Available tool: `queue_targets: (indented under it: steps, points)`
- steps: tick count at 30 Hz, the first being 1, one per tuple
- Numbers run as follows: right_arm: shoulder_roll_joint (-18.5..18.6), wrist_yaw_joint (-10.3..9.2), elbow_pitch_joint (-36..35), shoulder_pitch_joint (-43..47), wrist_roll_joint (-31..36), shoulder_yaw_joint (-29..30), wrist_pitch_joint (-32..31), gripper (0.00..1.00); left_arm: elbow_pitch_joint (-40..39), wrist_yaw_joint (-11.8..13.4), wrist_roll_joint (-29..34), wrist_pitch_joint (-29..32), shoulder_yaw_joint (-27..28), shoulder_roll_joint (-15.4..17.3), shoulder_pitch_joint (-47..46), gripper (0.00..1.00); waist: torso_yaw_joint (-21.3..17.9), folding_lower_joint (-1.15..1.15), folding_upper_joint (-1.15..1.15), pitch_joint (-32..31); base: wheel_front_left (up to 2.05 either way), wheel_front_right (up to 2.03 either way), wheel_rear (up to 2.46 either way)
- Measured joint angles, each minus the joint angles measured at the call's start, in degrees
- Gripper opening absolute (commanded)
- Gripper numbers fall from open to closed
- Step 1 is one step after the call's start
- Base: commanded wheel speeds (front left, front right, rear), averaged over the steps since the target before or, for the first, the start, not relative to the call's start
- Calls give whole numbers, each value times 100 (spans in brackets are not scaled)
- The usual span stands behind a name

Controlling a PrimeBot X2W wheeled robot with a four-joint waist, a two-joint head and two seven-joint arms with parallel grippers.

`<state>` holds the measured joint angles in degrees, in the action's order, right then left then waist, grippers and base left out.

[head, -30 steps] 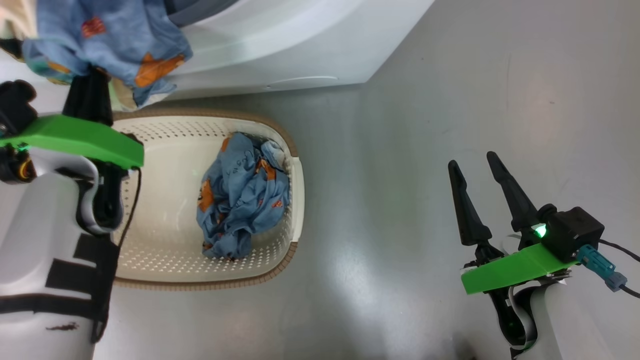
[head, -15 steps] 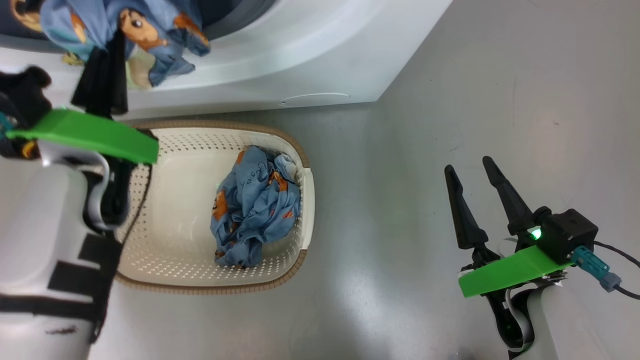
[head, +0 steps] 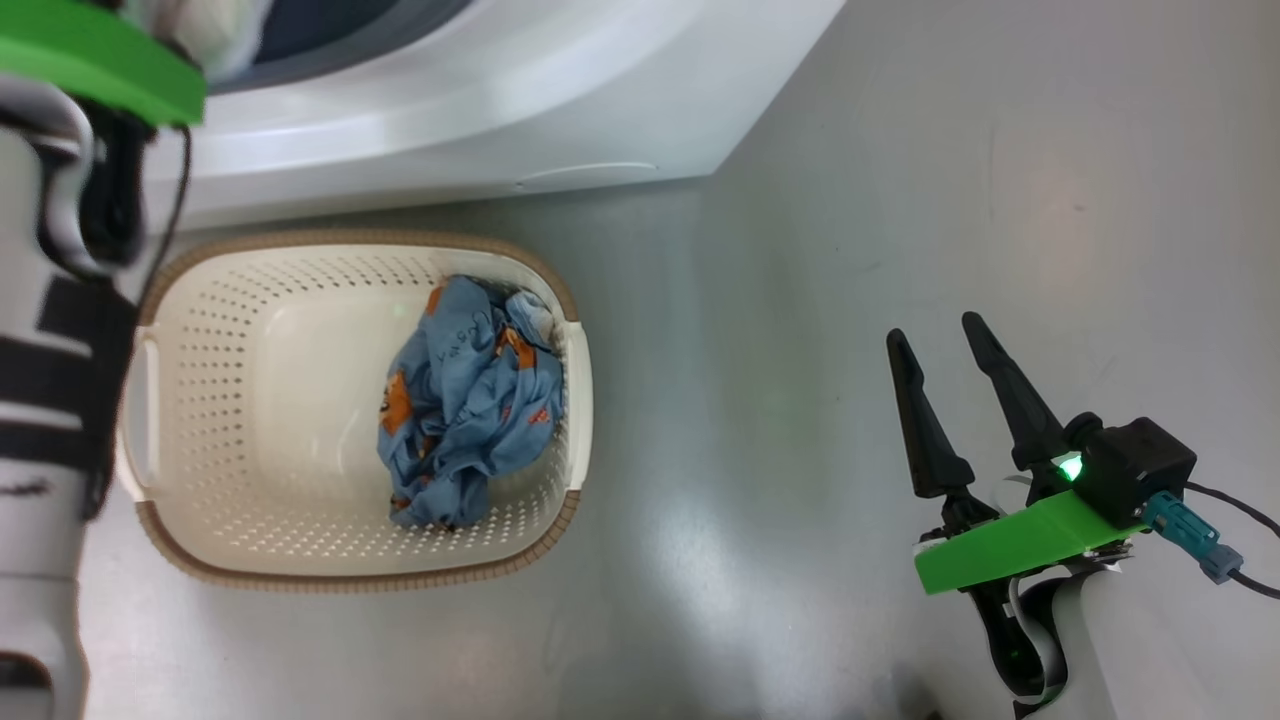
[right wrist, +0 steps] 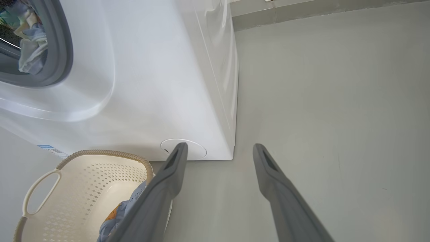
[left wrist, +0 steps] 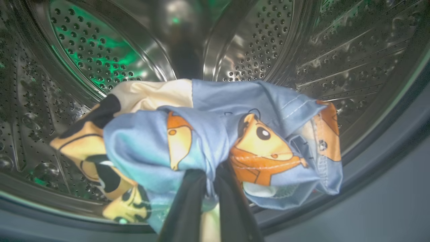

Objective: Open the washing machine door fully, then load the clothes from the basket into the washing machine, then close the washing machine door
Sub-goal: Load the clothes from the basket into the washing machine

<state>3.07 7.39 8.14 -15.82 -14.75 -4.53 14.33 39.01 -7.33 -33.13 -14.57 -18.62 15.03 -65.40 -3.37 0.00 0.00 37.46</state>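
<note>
My left gripper [left wrist: 210, 171] is shut on a light-blue piece of the clothes [left wrist: 215, 134] printed with orange figures, and holds it inside the perforated steel drum [left wrist: 100, 57] of the washing machine [head: 480, 100]. The cloth hangs bunched over the fingers. In the head view the left arm [head: 50, 350] reaches up into the machine's opening. Another blue bundle of clothes [head: 465, 400] lies in the right half of the cream basket [head: 270, 400], which stands on the floor before the machine. My right gripper [head: 932, 332] hangs open and empty over the floor, right of the basket. The washing machine door is out of view.
The right wrist view has the machine's white front [right wrist: 151, 84], its grey rubber ring [right wrist: 63, 50] with cloth inside, the round service cap [right wrist: 184, 149] and the basket's handle [right wrist: 37, 191]. Grey floor [head: 900, 180] spreads to the machine's right. A cable [head: 1240, 500] trails from the right wrist.
My left arm has carried the held cloth up from above the basket and into the drum's opening. The head camera has shifted. The right gripper stays as it was.
</note>
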Motion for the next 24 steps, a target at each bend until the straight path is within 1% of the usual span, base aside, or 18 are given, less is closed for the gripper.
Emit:
queue_targets:
  steps: [7,12,14,16,19,22,24]
  points:
    - [-1,0,-19,-3,-14,-35,0,100,592,0,-18,108,-172,76,-674,0,-102,0,0,293,0,0,0]
    - [0,0,-92,-3,-14,-32,0,100,861,0,7,87,-233,215,-1129,0,-158,0,0,557,0,0,0]
    - [-1,0,-121,-3,-16,-43,0,100,879,0,136,35,-234,289,-1330,0,-182,0,0,671,0,0,0]
    - [-1,0,-133,-3,-42,-85,0,100,783,23,375,1,-226,371,-1510,0,-207,0,0,781,0,0,0]
    - [-2,0,-185,-10,-54,-164,0,100,164,127,744,-8,31,430,-1683,0,-247,0,0,946,0,0,0]
    - [-3,0,-199,-81,-56,-214,0,100,-342,129,1047,-13,307,407,-1719,0,-292,0,0,1097,0,0,0]
    - [-4,0,-198,-97,-56,-224,0,100,-361,124,1125,-13,423,360,-1686,0,-327,0,0,1152,0,0,0]
